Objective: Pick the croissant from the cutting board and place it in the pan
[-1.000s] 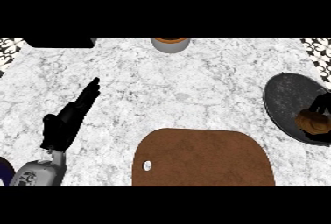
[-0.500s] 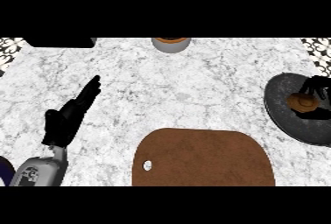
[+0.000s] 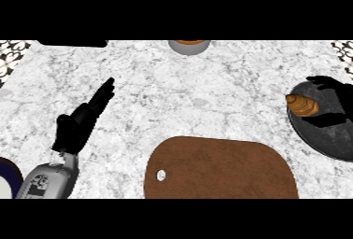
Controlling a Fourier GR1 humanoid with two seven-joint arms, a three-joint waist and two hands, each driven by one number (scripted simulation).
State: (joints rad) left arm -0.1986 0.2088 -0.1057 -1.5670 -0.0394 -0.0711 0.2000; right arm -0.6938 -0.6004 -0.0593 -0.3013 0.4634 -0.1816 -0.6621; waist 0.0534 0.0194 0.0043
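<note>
The golden-brown croissant is at the far right, above the left part of the dark grey pan. My right hand comes in from the right edge, with fingers above the croissant and thumb below it, opened, letting go of it. Whether the croissant touches the pan's floor I cannot tell. The brown cutting board lies at the lower middle with nothing on it; it has a small hole near its left edge. My left hand rests open at the left, fingers pointing up and to the right.
A grey cup with orange contents stands at the counter's far edge. A dark object lies at the far left. A dark round plate rim shows at the lower left corner. Marble counter spreads between the board and the cup.
My right hand has carried the croissant up the view and to the left, over the pan's left part. The left hand has not moved.
</note>
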